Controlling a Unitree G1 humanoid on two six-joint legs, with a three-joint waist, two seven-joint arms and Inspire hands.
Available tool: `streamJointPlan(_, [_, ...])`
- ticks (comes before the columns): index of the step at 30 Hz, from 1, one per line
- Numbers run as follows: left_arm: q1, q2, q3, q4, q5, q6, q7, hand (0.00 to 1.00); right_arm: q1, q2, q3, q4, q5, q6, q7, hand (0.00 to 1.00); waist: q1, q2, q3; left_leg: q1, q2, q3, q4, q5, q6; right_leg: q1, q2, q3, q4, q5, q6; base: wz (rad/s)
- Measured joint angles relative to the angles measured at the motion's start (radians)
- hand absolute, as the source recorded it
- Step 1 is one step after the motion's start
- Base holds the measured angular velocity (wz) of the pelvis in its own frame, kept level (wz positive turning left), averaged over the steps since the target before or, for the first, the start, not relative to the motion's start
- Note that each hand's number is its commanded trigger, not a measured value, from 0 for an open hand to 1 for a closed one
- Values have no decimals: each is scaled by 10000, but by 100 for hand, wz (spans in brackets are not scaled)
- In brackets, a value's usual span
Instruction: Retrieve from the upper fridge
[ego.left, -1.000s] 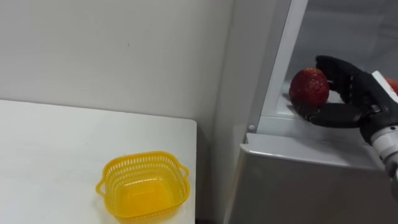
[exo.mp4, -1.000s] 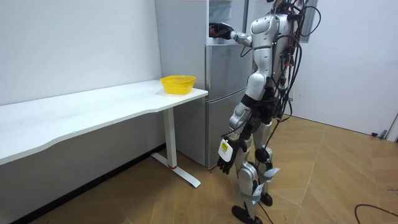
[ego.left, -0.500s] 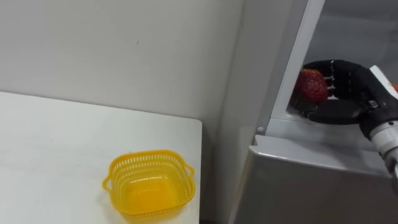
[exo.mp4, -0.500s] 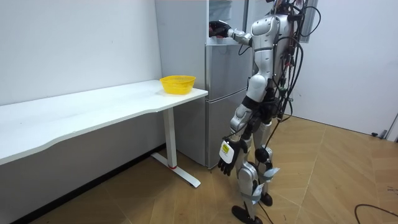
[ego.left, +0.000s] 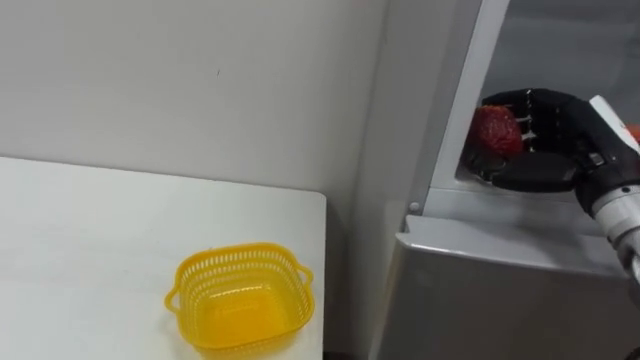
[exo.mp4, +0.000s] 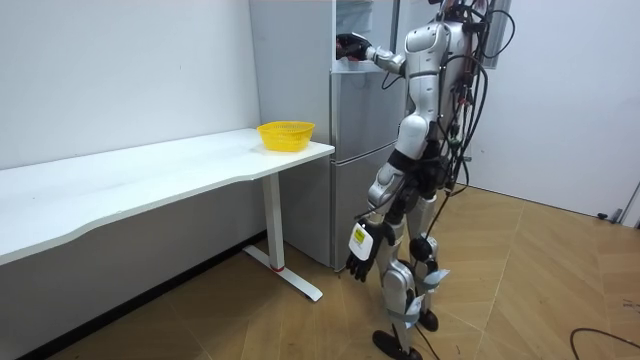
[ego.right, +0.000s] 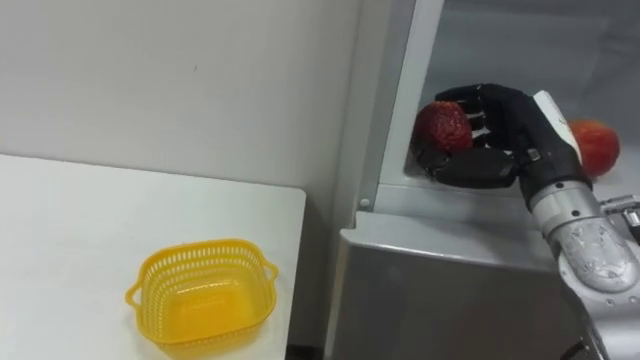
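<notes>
Your right hand (ego.right: 508, 130) is at the fridge's (ego.right: 450, 290) open upper compartment, with fingers and thumb curled round a red fruit (ego.right: 443, 125) at its front edge. A second red fruit (ego.right: 597, 145) sits inside the fridge. Left of the fridge, a yellow basket (ego.right: 255, 285) stands on the white table (ego.right: 60, 230). Your left hand (exo.mp4: 361, 258) hangs low before the fridge, fingers relaxed.

The right hand (ego.right: 505, 140), curled round a red fruit (ego.right: 444, 126), sits at the mouth of the upper fridge compartment (ego.right: 520, 45), close against the white frame post (ego.right: 395, 100) on its left. An orange-red fruit (ego.right: 596, 145) lies just behind the hand on the same shelf. The closed lower door (ego.right: 440, 265) juts out beneath the wrist. Left of the fridge there is open air above the white table (ego.right: 60, 230). A yellow basket (ego.right: 200, 245) stands near the table's fridge-side end, its mouth unobstructed.
</notes>
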Motion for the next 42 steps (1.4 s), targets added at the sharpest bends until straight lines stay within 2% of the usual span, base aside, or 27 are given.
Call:
streamJointPlan(5, [171,-5,-60,8,7,-8,186,0,591,189,242,-1065,-76,7,-501,100,-22,108,34,114,36,10,-39,2,-3,72,37,110,-6,-1,0,-3])
streamJointPlan(13, [236,-157,-40,30,13,-103,175,0,1916,519,57,-3073,-868,16,-1157,100,-103,125,47,108,66,129,-40,2,-3,27,29,155,-2,-1,0,-3])
streamJointPlan(17, [231,-388,-79,304,9,-248,590,0,2751,995,-113,-4449,-824,-10,-1385,100,-173,238,89,101,64,275,-62,1,-3,11,43,166,6,0,0,-3])
streamJointPlan(19, [245,-472,-80,490,9,-375,694,0,3041,1264,-110,-5061,-861,-163,-1461,100,-190,334,73,111,70,351,-134,0,-6,9,109,184,2,1,-4,-6])
streamJointPlan(21, [217,-604,-83,785,-7,-545,850,0,3153,1588,-105,-5491,-957,-531,-1551,100,-309,482,21,138,74,381,-171,-1,-7,-4,127,230,11,4,-8,-4])
streamJointPlan(24, [272,-668,-97,947,3,-736,985,0,3404,1678,-106,-6170,-1280,-815,-1812,100,-312,565,-24,149,79,397,-176,0,-8,-11,115,263,14,4,-9,-2])
streamJointPlan(31, [341,-691,-177,1212,-146,-1042,1072,0,3778,2257,-16,-7065,-2612,-1595,-2160,100,-295,602,21,298,75,529,-191,0,-7,77,77,408,13,3,-8,-5])
streamJointPlan(34, [285,-693,-293,1216,-170,-1162,1061,0,3957,2436,251,-7516,-2939,-1687,-2218,100,-317,611,21,298,76,608,-265,-1,-6,23,85,447,27,3,-7,-5])
streamJointPlan(37, [241,-697,-319,1263,-173,-1201,1044,0,4198,2472,508,-7954,-3186,-1911,-2200,100,-287,614,20,290,81,624,-307,-1,-6,-14,156,467,31,2,-8,-2])
streamJointPlan(42, [57,-684,-828,1253,-166,-1222,917,0,4197,2485,1587,-8680,-3428,-2110,-2202,100,-123,566,-24,232,85,692,-305,1,-7,-133,181,570,31,4,-11,-6])
